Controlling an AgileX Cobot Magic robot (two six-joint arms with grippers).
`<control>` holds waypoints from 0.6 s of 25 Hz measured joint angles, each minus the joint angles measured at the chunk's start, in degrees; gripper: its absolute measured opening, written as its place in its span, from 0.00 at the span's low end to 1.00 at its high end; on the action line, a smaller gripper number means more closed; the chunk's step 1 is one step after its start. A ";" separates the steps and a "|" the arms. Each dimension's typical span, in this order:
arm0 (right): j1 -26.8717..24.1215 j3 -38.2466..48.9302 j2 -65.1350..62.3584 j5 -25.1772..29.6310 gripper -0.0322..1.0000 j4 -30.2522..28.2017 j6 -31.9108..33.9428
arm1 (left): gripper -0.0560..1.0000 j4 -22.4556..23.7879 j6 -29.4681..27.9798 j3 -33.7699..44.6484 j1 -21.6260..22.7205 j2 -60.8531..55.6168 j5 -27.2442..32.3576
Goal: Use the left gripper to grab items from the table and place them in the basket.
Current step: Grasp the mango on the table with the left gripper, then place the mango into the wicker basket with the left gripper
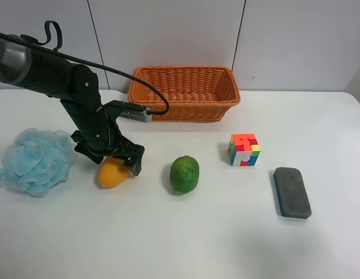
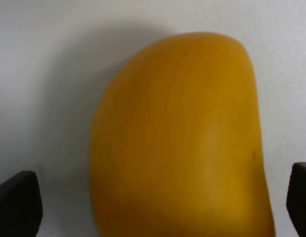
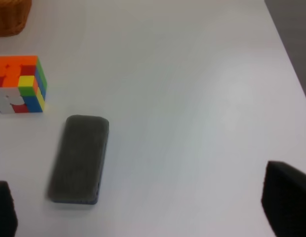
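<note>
While my left pincer (image 1: 113,160) hangs low over the mango (image 1: 115,174), its fingers (image 2: 17,207) stand wide apart, one each side, neither touching. Mango lies on the table (image 1: 226,238), between pouf (image 1: 35,161) and green fruit (image 1: 184,174), nearer than the basket (image 1: 184,93).

Looks like a robotics lab or test bench. Bare white table (image 1: 186,244), plain grey panelled wall (image 1: 168,29) behind. Black jointed robot arm (image 1: 52,75) reaches over the tabletop.
</note>
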 joint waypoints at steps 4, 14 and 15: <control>0.00 0.00 0.00 0.00 0.99 0.00 0.00 | 0.70 -0.09 0.00 0.00 0.00 0.00 -0.11; 0.00 0.00 0.00 0.00 0.99 0.00 0.00 | 0.63 -0.13 0.84 0.00 0.00 0.00 0.75; 0.00 0.00 0.00 0.00 0.99 0.00 0.00 | 0.63 -0.13 0.84 0.00 0.00 0.00 0.99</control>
